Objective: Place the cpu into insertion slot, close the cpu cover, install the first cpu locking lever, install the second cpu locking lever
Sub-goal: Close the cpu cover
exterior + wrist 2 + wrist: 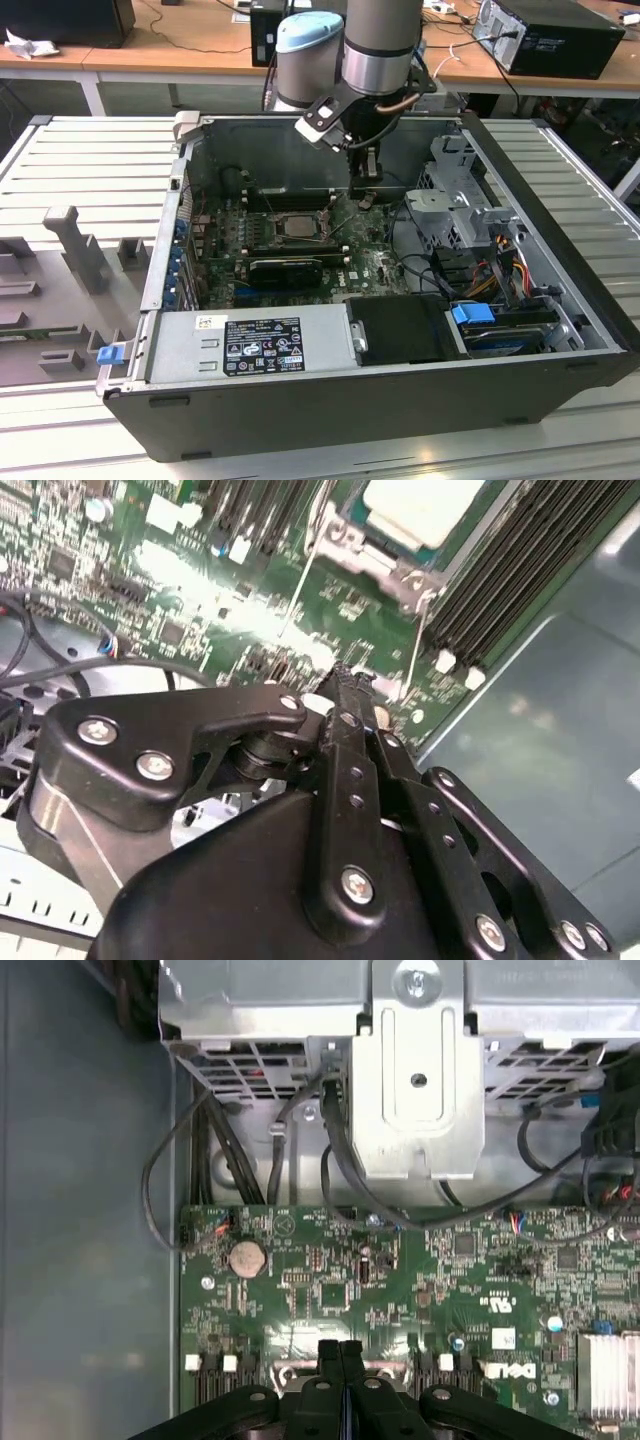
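Gripper (345,680) fingers clenched tip to tip, nothing held, low over the motherboard (330,1270), between insertion slot (290,226) and drive cage (415,1090). Cpu (420,505) looks seated in the slot, cpu cover (348,542) framing it. Chip likely light, stiff, fragile underneath; take by edges only.

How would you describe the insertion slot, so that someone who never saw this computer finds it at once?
Look inside the open black computer case at the green motherboard. Near its middle sits the insertion slot, flanked by long black memory slots. It alone is square, with a dark frame around a pale centre.
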Tool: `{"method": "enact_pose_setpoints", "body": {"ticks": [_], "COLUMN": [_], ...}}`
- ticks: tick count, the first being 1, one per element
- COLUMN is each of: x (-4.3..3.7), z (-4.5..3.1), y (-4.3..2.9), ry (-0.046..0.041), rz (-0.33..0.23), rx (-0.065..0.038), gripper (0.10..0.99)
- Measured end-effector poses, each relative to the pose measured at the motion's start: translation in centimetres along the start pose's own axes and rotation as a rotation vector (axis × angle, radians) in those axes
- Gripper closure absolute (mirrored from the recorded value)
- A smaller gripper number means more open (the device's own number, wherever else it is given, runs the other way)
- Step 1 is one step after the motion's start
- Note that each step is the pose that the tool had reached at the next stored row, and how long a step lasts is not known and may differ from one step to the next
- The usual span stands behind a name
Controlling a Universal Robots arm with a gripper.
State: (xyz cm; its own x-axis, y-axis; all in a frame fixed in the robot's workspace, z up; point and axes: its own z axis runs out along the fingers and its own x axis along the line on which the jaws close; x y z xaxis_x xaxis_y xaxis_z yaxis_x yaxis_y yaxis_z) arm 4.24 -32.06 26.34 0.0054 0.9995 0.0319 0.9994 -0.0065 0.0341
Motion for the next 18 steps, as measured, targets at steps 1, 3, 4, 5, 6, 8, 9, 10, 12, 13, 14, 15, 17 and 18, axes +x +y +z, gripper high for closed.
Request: {"method": "enact_pose_setpoints", "body": {"ticks": [1, 3, 4, 5, 6, 8, 9, 10, 12, 13, 14, 15, 17, 18], "x": [0.0, 0.01, 0.01, -0.01, -0.02, -0.03, -0.03, -0.03, -0.03, -0.03, -0.03, -0.03, -0.03, -0.03], "z": [0.05, 0.18, 0.3, 0.68, 1.05, 1.21, 1.22, 1.23, 1.24, 1.24, 1.23, 1.23, 1.22, 1.22], "y": [0.3, 0.71, 0.84, 0.93, 0.92, 0.88, 0.8, 0.75, 0.66, 0.56, 0.49, 0.43, 0.18, 0.07], "ry": [0.0001, 0.0005, 0.0004, 0.0004, 0.0002, 0.0001, 0.0002, 0.0003, 0.0002, 0.0003, 0.0004, 0.0004, 0.0004, 0.0004], "rz": [0.0, 0.0, 0.0, -0.001, -0.002, -0.002, -0.003, -0.002, -0.002, -0.002, -0.002, -0.002, -0.002, -0.002], "rx": [0.0, 0.0, 0.0, 0.0, 0.0, 0.001, 0.001, 0.001, 0.001, 0.001, 0.001, 0.001, 0.001, 0.001], "gripper": [0.98, 0.98, 0.98, 0.98, 0.98, 0.98, 0.98, 0.98, 0.98, 0.98, 0.98, 0.98, 0.98, 0.98]}}
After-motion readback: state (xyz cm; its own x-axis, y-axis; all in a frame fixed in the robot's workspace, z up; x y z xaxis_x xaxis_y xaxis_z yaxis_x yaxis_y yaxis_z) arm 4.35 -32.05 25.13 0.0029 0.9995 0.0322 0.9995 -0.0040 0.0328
